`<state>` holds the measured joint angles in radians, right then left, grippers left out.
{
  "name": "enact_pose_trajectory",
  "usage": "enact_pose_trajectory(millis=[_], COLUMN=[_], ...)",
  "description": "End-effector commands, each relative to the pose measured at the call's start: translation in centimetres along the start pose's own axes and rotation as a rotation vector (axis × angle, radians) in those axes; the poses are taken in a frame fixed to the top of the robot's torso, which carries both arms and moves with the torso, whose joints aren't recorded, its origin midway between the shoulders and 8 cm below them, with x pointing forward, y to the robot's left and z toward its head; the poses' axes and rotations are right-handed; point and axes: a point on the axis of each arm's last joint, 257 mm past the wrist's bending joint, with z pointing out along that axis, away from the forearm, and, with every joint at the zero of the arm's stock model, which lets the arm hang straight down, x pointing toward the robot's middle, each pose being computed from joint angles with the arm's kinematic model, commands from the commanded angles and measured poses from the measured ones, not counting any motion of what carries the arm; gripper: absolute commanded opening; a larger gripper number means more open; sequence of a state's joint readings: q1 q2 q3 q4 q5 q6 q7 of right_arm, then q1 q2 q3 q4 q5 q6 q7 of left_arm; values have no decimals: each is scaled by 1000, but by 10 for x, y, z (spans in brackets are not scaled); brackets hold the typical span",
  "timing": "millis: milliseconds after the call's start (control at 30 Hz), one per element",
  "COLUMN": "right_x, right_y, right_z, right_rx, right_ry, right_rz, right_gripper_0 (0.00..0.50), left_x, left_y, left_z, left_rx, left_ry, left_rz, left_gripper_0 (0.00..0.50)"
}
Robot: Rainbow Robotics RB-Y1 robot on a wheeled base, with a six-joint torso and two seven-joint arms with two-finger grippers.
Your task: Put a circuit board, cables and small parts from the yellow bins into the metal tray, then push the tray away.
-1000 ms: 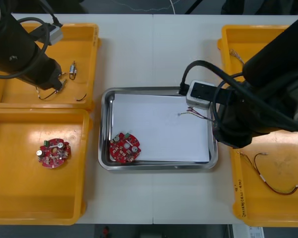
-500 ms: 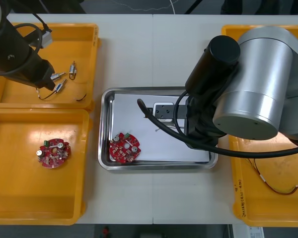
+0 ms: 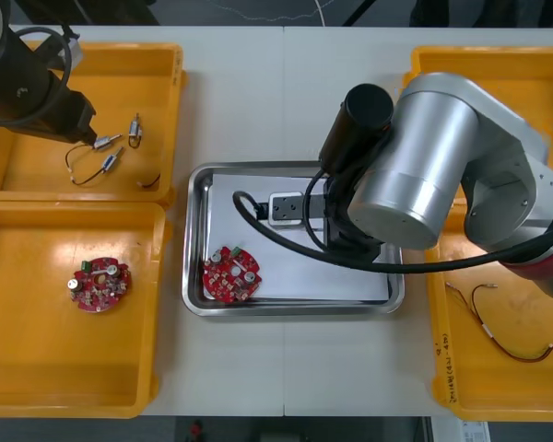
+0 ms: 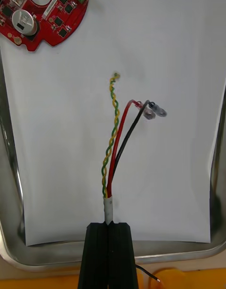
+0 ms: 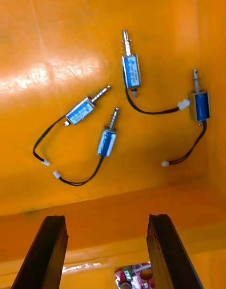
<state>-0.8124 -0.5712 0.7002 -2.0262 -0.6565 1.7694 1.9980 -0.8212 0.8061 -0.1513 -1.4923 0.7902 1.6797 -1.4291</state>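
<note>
The right half of the shiny rectangular metal tray [image 3: 195, 241] is being covered from above by the thick silver right arm [image 3: 415, 175], so entry from above is being blocked there. The tray's near-left corner is being taken up by a round red circuit board [image 3: 230, 273]. White-lined floor is being left bare between that board and the twisted yellow-green, red and black cable [image 4: 114, 143].

In the far-left yellow plastic bin [image 3: 157, 83], room is being narrowed by four small blue-bodied metal parts [image 5: 107, 137], lying close together with black leads. Bare bin floor is being left between them and the wide-apart black fingers [image 5: 49, 251] of the left gripper [image 5: 106, 220].
</note>
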Motion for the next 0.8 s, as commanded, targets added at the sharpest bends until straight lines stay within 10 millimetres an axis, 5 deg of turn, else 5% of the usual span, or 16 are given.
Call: enact_pose_trajectory(millis=[33, 300, 800], right_x=[-13, -2, 11], right_y=[6, 22, 32], right_z=[13, 37, 48], right_rx=[21, -33, -51], right_ry=[5, 39, 58], right_rz=[-104, -108, -89], right_gripper_0=[0, 0, 0], left_x=[-42, -60, -77], left_y=[-7, -1, 18], left_z=[-16, -4, 33], left_rx=[-25, -17, -43], left_ry=[-89, -122, -188], left_rz=[170, 160, 196], left_gripper_0=[500, 500, 500])
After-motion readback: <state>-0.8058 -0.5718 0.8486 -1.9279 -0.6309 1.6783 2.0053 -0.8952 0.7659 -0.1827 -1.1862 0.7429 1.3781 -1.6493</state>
